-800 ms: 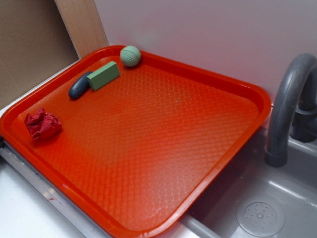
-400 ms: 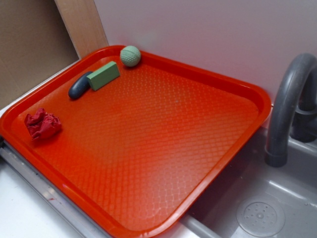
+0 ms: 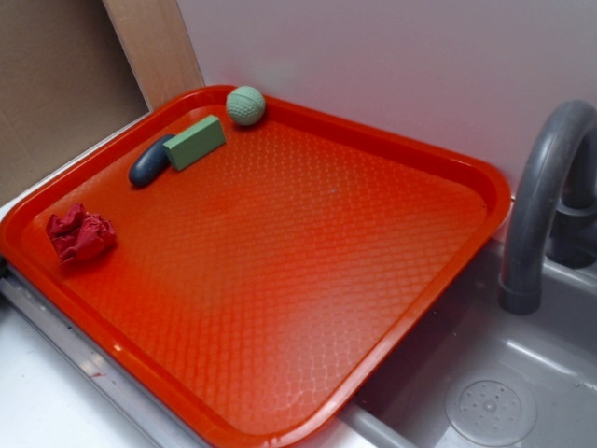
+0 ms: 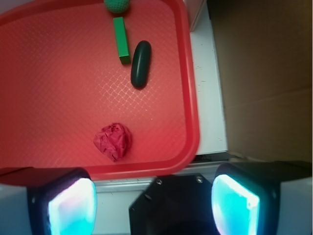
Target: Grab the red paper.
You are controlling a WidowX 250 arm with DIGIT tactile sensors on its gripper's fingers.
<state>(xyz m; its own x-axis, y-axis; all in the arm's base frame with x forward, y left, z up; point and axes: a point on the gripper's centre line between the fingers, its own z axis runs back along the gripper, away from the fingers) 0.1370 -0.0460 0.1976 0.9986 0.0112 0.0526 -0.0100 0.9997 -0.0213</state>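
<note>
The red paper [image 3: 80,234] [image 4: 113,141] is a small dark red crumpled wad lying on the orange-red tray [image 3: 308,271] near its left front corner. In the wrist view my gripper [image 4: 154,205] stands open, high above the tray's edge, with nothing between its glowing cyan pads [image 4: 73,208]. The wad lies ahead of the fingers and a little to the left, well apart from them. The gripper does not show in the exterior view.
On the tray's far end lie a green block [image 3: 195,142] [image 4: 121,39], a dark oval object [image 3: 150,162] [image 4: 141,64] and a green ball [image 3: 245,105] [image 4: 116,5]. A grey sink [image 3: 485,392] with a faucet [image 3: 541,196] is at the right. Cardboard [image 4: 264,78] borders the tray.
</note>
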